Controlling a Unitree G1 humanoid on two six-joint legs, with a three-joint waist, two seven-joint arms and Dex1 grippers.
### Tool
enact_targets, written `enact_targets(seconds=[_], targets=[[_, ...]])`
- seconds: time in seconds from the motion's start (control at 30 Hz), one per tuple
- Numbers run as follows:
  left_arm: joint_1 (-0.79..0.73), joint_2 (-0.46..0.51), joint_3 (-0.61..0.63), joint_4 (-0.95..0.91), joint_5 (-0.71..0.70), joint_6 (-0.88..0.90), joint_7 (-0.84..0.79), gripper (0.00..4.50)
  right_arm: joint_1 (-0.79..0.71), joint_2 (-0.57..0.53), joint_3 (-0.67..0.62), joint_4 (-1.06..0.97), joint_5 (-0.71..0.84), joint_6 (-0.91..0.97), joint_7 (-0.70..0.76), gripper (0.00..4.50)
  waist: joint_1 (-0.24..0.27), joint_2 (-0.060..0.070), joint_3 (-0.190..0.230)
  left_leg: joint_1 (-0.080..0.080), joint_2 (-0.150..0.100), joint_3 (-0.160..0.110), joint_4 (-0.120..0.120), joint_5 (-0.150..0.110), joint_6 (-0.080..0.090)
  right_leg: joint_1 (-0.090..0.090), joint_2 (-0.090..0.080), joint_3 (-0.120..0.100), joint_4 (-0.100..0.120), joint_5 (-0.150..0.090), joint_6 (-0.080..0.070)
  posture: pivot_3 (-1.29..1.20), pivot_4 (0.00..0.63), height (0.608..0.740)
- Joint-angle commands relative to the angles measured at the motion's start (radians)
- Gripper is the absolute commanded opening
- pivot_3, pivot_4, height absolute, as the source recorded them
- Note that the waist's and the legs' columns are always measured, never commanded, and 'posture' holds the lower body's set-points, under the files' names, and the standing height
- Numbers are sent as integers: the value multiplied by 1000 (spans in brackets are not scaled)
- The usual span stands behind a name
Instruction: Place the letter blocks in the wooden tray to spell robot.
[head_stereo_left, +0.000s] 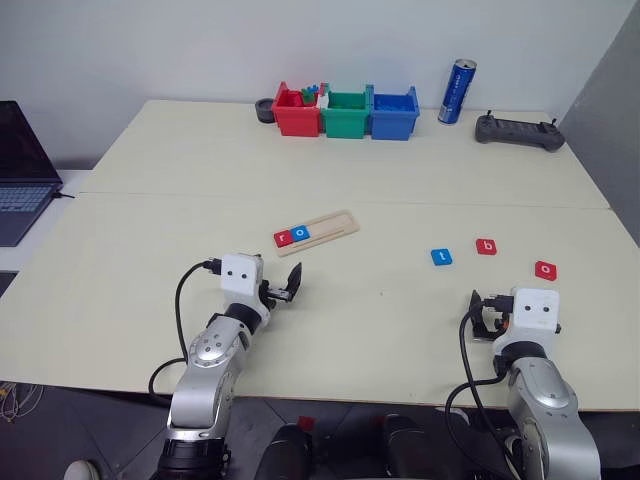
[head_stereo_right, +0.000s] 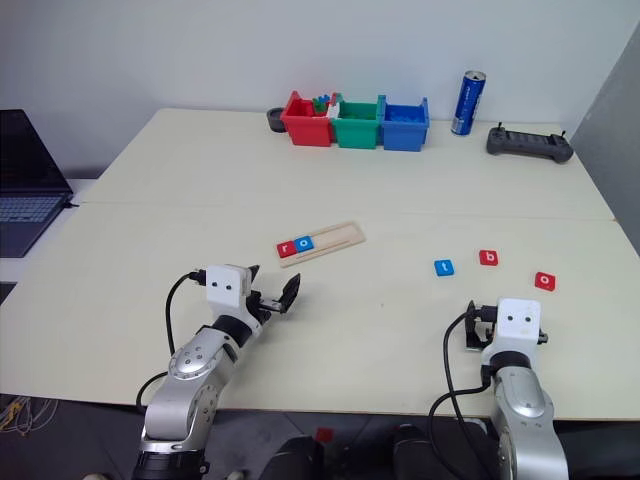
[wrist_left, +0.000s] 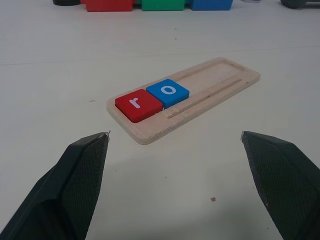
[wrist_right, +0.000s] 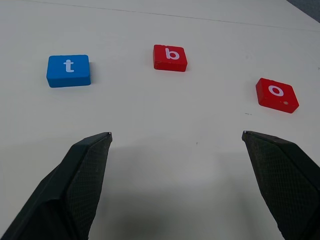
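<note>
Left gripper, lower centre-left of the head view: black textured fingers spread wide, nothing between them. Right gripper, lower right: jaws likewise wide apart, empty. Cream matte table under both.

Just beyond the left gripper, the pale wooden tray lies tilted, a grooved flat strip with rounded corners. Red "r" block and blue "o" block sit touching at its near end; remainder of the groove bare.

Right of centre, loose on the table: blue "t" block, red "b" block, red "o" block, well apart.

Top of frame: red, green, blue plastic bins in a row, blue can upright, dark controller.
</note>
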Motion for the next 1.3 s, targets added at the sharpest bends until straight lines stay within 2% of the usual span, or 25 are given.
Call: enact_targets(seconds=[0.03, 0.53, 0.7, 0.87, 0.97, 1.07, 1.17, 1.3], targets=[[-3, 9, -1, -12, 7, -24, 1, 4500, -6, -1, -13, -36, -8, -4, -10, 4443, 0, 0, 0, 0, 0, 0, 0, 0, 0, 0, 0, 0, 0, 0, 0, 0, 150, 740], [-3, 10, 2, -10, 14, -29, 19, 4500, -20, -25, -1, -33, -13, -11, 10, 4443, 0, 0, 0, 0, 0, 0, 0, 0, 0, 0, 0, 0, 0, 0, 0, 0, 150, 740], [-61, 66, 59, 36, -60, -21, -66, 4500, -45, -76, 9, -51, 48, -42, 108, 4443, -1, 0, 0, 0, 0, 0, 0, 0, 0, 0, 0, 0, 0, 0, 0, 0, 150, 740], [-207, 224, 118, 258, -182, -42, -332, 4500, -93, -213, 33, -8, 188, -94, 376, 4443, -6, 0, 0, 0, 0, 0, 0, 0, 0, 0, 2, 0, 0, 0, 0, 0, 150, 740], [-312, 297, 106, 420, -195, -77, -483, 4500, -147, -297, 38, 2, 284, -90, 522, 4443, -8, -1, 1, 0, 0, 0, 0, 0, 0, 0, 2, -1, 0, 0, 0, 0, 150, 740], [-465, 348, 87, 683, -172, -180, -647, 4500, -232, -378, 52, 13, 387, -57, 665, 4443, -9, -2, 1, 0, 0, -1, 0, 0, 0, 1, 2, -2, 0, 0, 0, 0, 150, 740], [-608, 377, 52, 946, -115, -321, -774, 4500, -307, -422, 72, 18, 474, -2, 741, 4443, -9, -2, 1, 0, 0, -2, 0, 0, 0, 1, 2, -3, 0, 0, 0, 0, 150, 740], [-751, 388, 0, 1195, -40, -452, -908, 4500, -372, -442, 92, 7, 546, 63, 763, 4443, -11, -2, 2, -2, 0, -4, 0, 0, 1, 0, 2, -4, 0, 0, 0, 0, 150, 740]])
